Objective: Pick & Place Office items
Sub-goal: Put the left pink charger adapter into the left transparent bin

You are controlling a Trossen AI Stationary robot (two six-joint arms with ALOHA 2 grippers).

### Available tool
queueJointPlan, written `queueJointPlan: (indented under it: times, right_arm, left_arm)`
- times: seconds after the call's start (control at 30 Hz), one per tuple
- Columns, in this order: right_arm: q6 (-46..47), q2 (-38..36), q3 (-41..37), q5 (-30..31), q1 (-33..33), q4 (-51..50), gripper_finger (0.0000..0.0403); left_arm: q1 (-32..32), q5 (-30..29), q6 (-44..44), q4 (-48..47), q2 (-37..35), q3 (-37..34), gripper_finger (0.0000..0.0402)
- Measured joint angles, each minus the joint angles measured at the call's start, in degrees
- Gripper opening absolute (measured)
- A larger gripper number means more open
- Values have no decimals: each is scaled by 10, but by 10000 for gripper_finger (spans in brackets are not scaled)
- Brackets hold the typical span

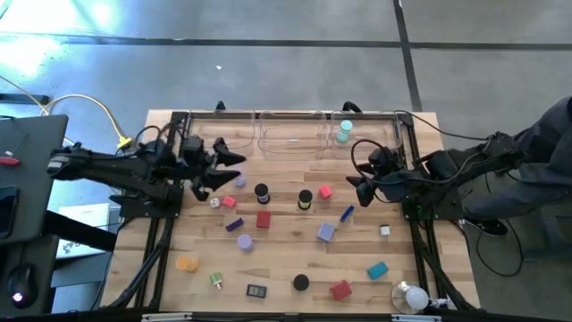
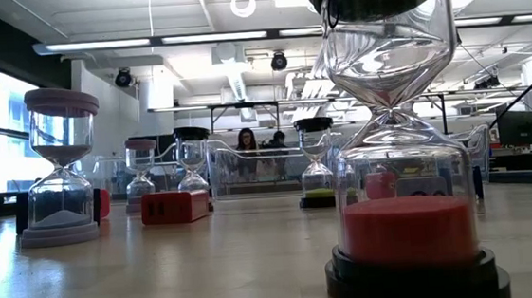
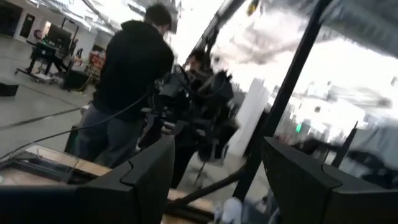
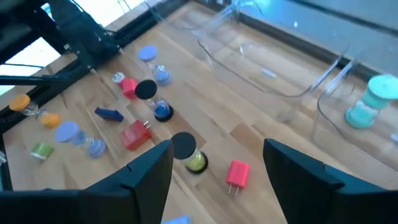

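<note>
Small office items lie scattered on the wooden table [image 1: 286, 259]: sand timers with black caps [image 1: 261, 191] [image 1: 305, 199], red blocks [image 1: 263, 218] [image 1: 340, 289], a pink-red plug-like block [image 4: 238, 173], a blue stick [image 1: 347, 213], a lavender block [image 1: 326, 233], a teal block [image 1: 376, 269]. A teal timer [image 4: 373, 102] stands in a clear tray. My left gripper [image 1: 231, 154] hangs open above the table's far left part, pointing out into the room [image 3: 217, 149]. My right gripper [image 1: 361, 186] hangs open above the right part, tipped down toward the pink-red block [image 4: 217, 149]. Neither has anything between its fingers.
Clear plastic trays [image 1: 290, 134] line the far edge. A white bulb-like object [image 1: 411, 297] sits at the near right corner. A red-sand timer [image 2: 400, 157] stands close to the low camera. A person in black [image 3: 134, 74] stands beyond the table's right side.
</note>
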Motion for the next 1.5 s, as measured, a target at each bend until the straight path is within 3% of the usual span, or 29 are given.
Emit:
queueJointPlan:
  times: [0.2, 0.4, 0.57, 0.7, 0.87, 1.13, 1.5]
  right_arm:
    - [-14, 0, 0, 29, 38, 4, 239]
    - [-13, 0, 0, 32, 70, 4, 239]
    - [-12, 0, 0, 63, 91, 4, 239]
    - [-14, 0, 0, 57, 92, 5, 239]
    - [-15, 6, 0, 55, 93, 4, 239]
    - [-45, 27, 0, 56, 92, 4, 239]
    - [-43, 38, 0, 56, 92, 12, 239]
  left_arm:
    - [-61, -51, 75, -119, 82, 140, 234]
    - [-113, -87, 54, -329, 109, 225, 234]
    - [-157, -114, -33, -454, 107, 232, 234]
    - [-178, -115, -119, -537, 107, 232, 234]
    - [-185, -115, -164, -648, 108, 232, 234]
    - [-185, -115, -73, -761, 119, 230, 234]
    - [-184, -120, 59, -791, 188, 230, 234]
